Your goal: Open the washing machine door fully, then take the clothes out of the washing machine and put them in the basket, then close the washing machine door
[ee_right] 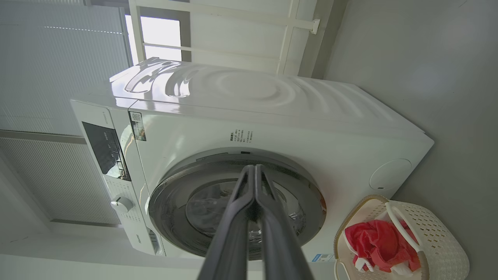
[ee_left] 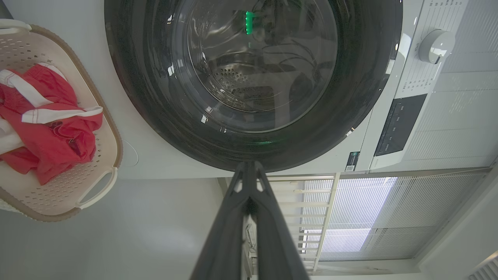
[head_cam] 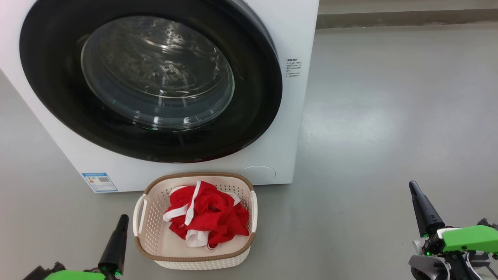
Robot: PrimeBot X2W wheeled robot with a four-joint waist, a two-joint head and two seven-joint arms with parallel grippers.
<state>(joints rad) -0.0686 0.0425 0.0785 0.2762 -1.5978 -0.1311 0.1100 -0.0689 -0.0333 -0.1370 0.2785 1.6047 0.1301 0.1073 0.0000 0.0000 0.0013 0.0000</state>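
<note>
The left gripper (head_cam: 123, 221), fingers pressed together and holding nothing, sits just left of the basket (head_cam: 194, 175). The right gripper (head_cam: 412, 186), likewise closed and empty, is well apart to the basket's right. The red clothes (head_cam: 210, 217) lie heaped inside the basket. Just behind the basket stands the washing machine (head_cam: 295, 116), its washing machine door (head_cam: 155, 74) shut flat against the front.
</note>
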